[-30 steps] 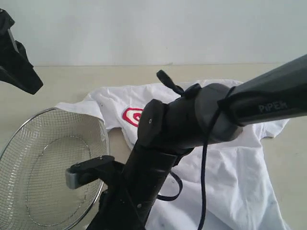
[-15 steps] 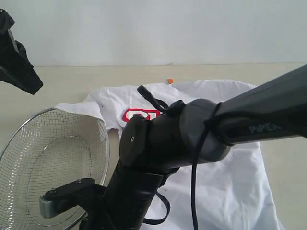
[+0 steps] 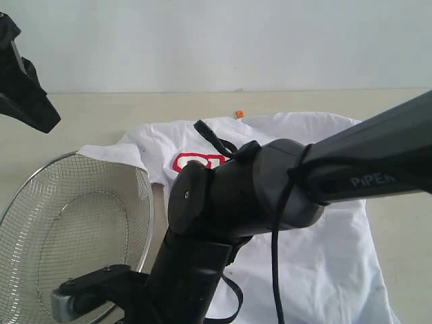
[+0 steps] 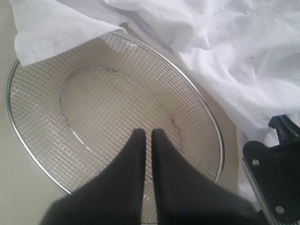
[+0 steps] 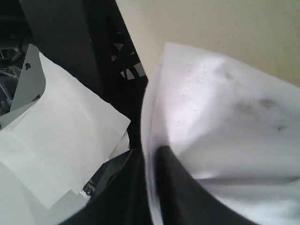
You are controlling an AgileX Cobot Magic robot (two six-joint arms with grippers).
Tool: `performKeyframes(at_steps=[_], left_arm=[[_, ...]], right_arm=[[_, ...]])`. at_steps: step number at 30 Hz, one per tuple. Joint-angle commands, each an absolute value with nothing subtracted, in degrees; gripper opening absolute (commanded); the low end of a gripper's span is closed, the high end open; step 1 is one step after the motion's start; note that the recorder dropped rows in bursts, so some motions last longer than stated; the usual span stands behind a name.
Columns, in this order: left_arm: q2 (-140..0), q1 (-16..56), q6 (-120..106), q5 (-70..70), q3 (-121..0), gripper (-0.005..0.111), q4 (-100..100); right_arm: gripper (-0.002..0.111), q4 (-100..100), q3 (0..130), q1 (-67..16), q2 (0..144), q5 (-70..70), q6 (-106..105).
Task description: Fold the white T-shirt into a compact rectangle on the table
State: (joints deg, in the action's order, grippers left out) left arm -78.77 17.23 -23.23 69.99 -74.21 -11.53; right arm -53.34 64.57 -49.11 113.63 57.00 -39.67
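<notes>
Over the last second the right arm [image 3: 256,196] has swung across and lower, uncovering the red banner [image 3: 196,162] and orange neck tag [image 3: 238,114]. The right gripper [image 5: 152,187] is grasping a fold of the white T-shirt [image 5: 225,108], cloth pinched between its jaws. The rest of the shirt lies rumpled on the bench [image 3: 101,115] beyond it. The left gripper [image 4: 146,140] is clenched and empty above the wire basket [image 4: 47,117]. The first fold looks barely begun.
</notes>
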Motion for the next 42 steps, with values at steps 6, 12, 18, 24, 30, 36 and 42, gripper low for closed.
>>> performKeyframes(at_steps=[6,12,18,24,30,36,42], left_arm=[[-78.4,17.1,-22.6,70.0,-73.9,0.005,-12.2],[-78.4,17.1,-22.6,70.0,-73.9,0.005,-12.2],[-78.4,17.1,-22.6,70.0,-73.9,0.005,-12.2],[-78.4,17.1,-22.6,70.0,-73.9,0.005,-12.2],[-78.4,17.1,-22.7,70.0,-73.9,0.005,-12.6],[-78.4,17.2,-22.7,70.0,-73.9,0.005,-12.9],[-78.4,17.2,-22.7,70.0,-73.9,0.005,-14.9]], right_arm=[[0.059,-53.7,64.7,-49.4,113.6,52.1,-34.6],[0.045,-50.7,64.7,-47.0,109.2,47.2,-29.7],[0.045,-34.8,64.7,-38.4,99.4,49.4,-16.1],[0.045,-21.9,57.1,-22.5,87.6,53.0,-6.8],[0.044,-13.4,44.2,-8.7,86.6,48.2,-3.5],[0.043,-12.9,49.8,1.3,87.6,39.3,-0.5],[0.012,-12.3,70.5,10.4,100.0,43.9,-2.0]])
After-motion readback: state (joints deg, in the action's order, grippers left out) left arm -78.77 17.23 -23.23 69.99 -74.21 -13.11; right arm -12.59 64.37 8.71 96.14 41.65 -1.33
